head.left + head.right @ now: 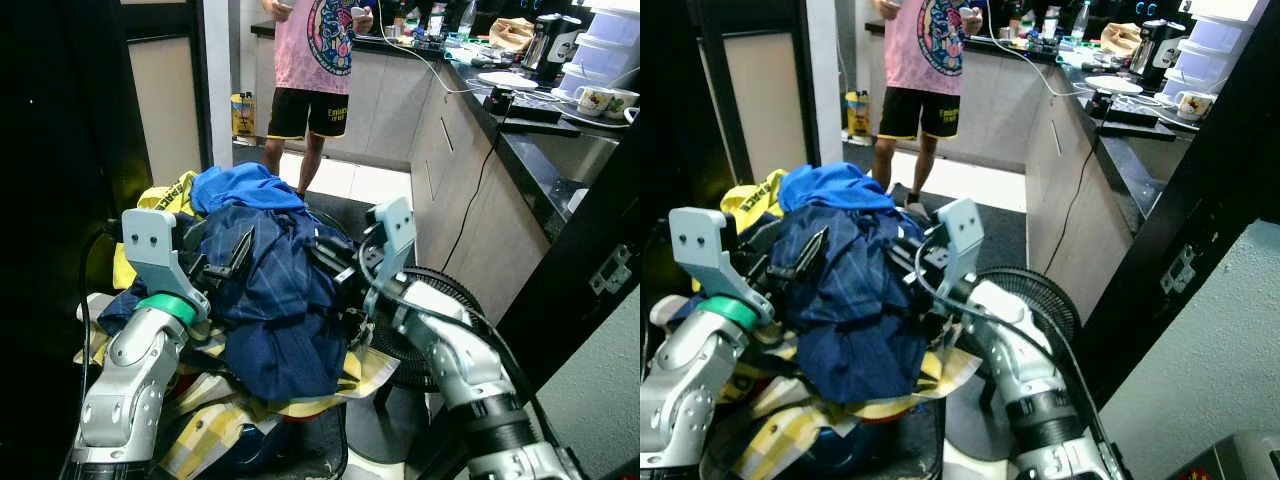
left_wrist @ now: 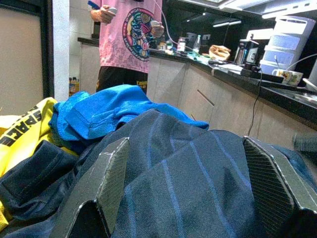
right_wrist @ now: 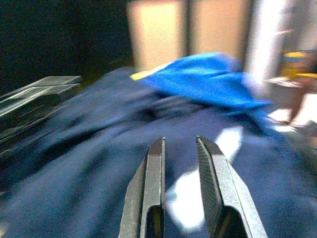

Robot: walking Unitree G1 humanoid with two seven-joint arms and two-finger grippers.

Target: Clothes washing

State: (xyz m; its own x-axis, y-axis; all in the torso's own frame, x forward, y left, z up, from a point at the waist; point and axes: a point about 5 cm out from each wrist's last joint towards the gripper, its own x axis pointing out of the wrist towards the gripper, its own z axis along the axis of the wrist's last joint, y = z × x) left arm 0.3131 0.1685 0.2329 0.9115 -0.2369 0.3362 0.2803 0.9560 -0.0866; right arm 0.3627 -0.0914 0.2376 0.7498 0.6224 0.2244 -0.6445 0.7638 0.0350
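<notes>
1. Draped over the heap: navy shirt [image 1: 275, 300], blue-pinstriped, crumpled, long axis hanging down.
2. Left gripper [image 2: 190, 188]: fingers wide apart, cloth between.
3. Right gripper [image 3: 181, 163]: fingers nearly together above cloth.
4. Heap below: blue garment [image 1: 245, 188], yellow garment [image 1: 165, 200].

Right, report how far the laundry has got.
Done: clothes gathered into a heap. In hand: nothing, the left pincer open against the navy striped garment, the right pincer nearly closed over it, under the bright blue garment. Left: loading; no washer visible.
</notes>
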